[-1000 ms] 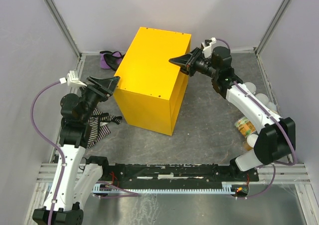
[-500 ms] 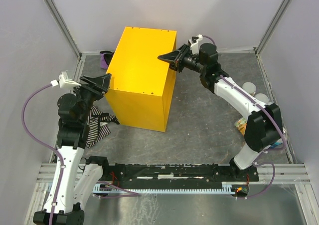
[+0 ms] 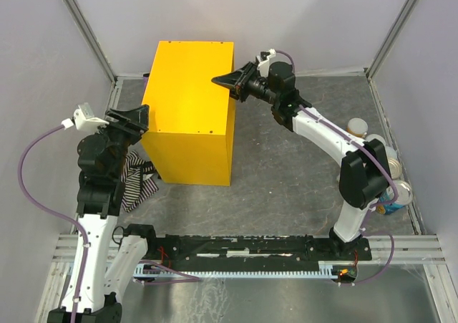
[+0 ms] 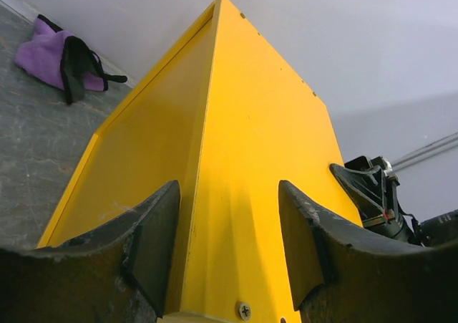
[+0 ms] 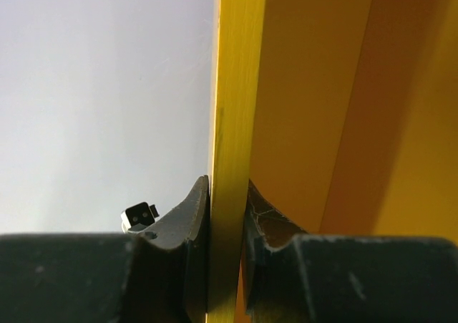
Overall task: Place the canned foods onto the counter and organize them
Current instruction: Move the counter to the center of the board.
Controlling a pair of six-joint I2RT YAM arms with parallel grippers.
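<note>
**Counter** (image 3: pixel 187 101): a tall yellow box standing on the table (image 3: pixel 286 172) between the two grippers. Its top face is bare, with no can on it. The top's long side runs away from the arm bases.

**Right gripper** (image 3: pixel 220 80): the jaws are nearly together, pinched on the counter's thin upper right edge. The wrist view shows the panel sandwiched between both fingers (image 5: pixel 179 223).

**Left gripper** (image 3: pixel 143 117): the jaws are wide, astride the counter's left corner. The corner fills the gap between the fingers (image 4: pixel 154 248), which stand open and don't clamp it.

**Cans** (image 3: pixel 356 128): clustered by the right wall, in front and to the right of the right gripper and well apart from it. That arm's elbow partly hides them. Their white lids face up, so they stand on end. The count is unclear.

**Judgement:** the right arm is far nearer to the cans, and the left has the counter in its way. Only the right hand grips the counter, so it must let go before it fetches any can.

**Also present:** a striped cloth (image 3: pixel 136 187) lies on the table below the left gripper. A purple pouch (image 4: pixel 54 54) lies beyond the left gripper, past the counter.
</note>
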